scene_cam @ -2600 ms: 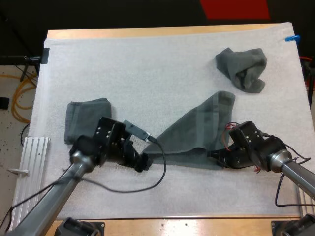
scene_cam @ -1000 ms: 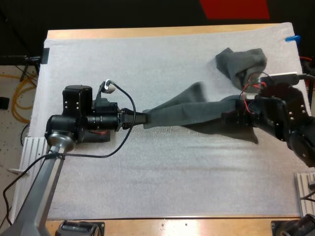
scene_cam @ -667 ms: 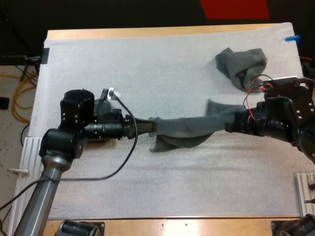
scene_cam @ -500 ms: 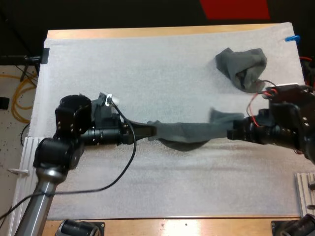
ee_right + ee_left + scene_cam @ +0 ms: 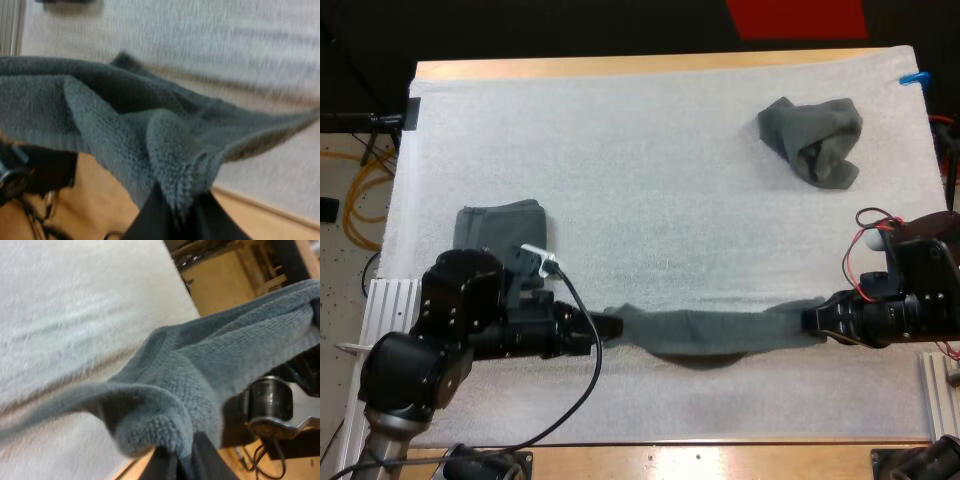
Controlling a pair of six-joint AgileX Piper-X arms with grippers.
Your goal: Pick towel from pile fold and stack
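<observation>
A dark grey-green towel (image 5: 715,333) hangs stretched in a long band over the near part of the mat. My left gripper (image 5: 610,325) is shut on its left end, and my right gripper (image 5: 812,320) is shut on its right end. The left wrist view has the towel (image 5: 210,370) bunched over my left gripper (image 5: 185,460). Over my right gripper (image 5: 180,212), in the right wrist view, the towel (image 5: 115,130) drapes the same way. A folded towel (image 5: 500,230) lies at the mat's left, behind my left arm. A crumpled towel (image 5: 812,140) sits at the far right.
The white mat (image 5: 650,160) covers the table. A metal rail (image 5: 390,300) runs along the left side by my left arm.
Both grippers have lifted the stretched towel higher above the mat. The band has drawn out straighter and higher, and the folded towel at the left has come into sight.
</observation>
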